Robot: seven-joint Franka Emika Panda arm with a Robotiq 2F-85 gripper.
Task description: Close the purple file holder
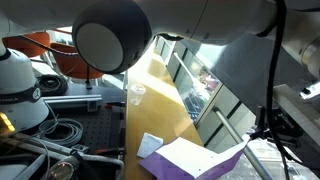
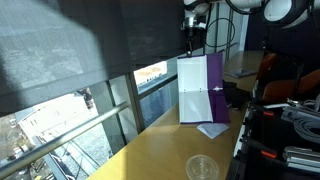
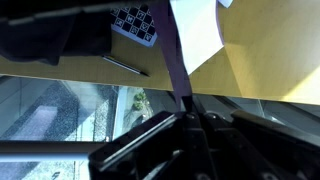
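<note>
My tool [image 3: 190, 108] is pinched narrow on the thin edge of the flat rectangular purple plastic file holder [image 2: 213, 80]. In the wrist view its dark, matte fingers [image 3: 150, 135] meet around the flap just below centre. From there the flap runs as a slim purple strip up toward 12 o'clock.

In an exterior view the file holder stands upright like a half-opened book, with my tool [image 2: 191, 48] at its 12 o'clock edge. The 9 o'clock half is covered by smooth white paper sheets [image 2: 190, 90]. The 3 o'clock half is bare, glossy purple plastic with a small white mark at its middle. At its foot, toward 6 o'clock, a pale lilac flat piece [image 2: 212, 130] lies on the counter. I cannot tell whether it belongs to the holder.

The holder sits on a long yellow wooden counter [image 2: 160, 150] with a smooth, even surface. A clear, round plastic cup [image 2: 202, 167] stands on the same counter, well apart from the holder, at 6 o'clock in that view.

In the wrist view, a small flat tile with a black-and-white checkered pattern [image 3: 135, 20] lies at about 11 o'clock. A thin dark rod [image 3: 125, 66] lies on the counter at 10 o'clock, apart from the flap. Window glass [image 2: 60, 120] borders the counter's long edge, under a grey woven blind [image 2: 70, 40].
</note>
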